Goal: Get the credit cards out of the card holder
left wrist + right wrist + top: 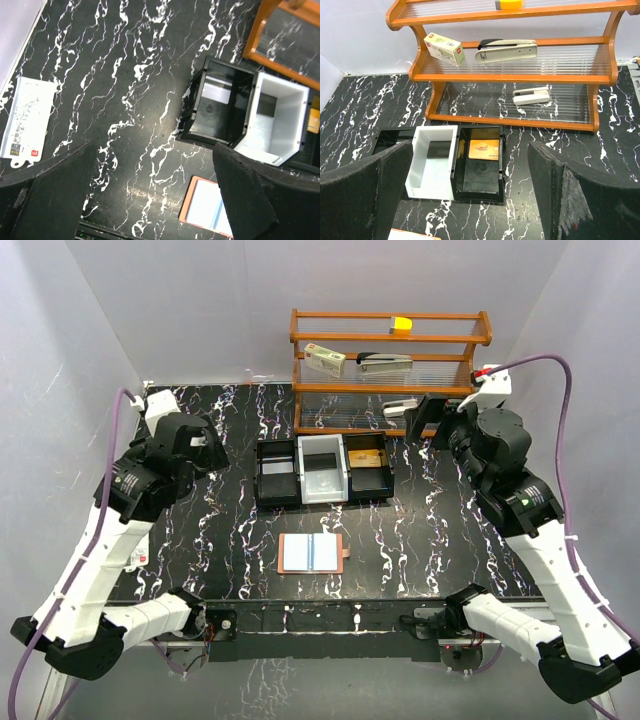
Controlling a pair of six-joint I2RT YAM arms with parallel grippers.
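The card holder (313,553) lies open and flat on the table (200,540), near the middle of its near edge, with pale credit cards (316,552) inside. 1 orange card (485,149) lies in the right compartment of the 3-part tray (262,480). The left gripper (150,195) and the right gripper (470,195) hover with jaws wide, holding nothing.

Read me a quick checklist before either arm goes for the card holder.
1. Is the card holder lying open and flat? ok.
2. Do cards show in its pockets? ok, a pale blue one; how many, cannot tell.
3. Is the left gripper open and empty? ok.
4. Is the right gripper open and empty? ok.
5. Does the tray stand apart from the holder? ok, behind it with a gap.
6. Is either gripper over the holder? not ok, both off to the sides.
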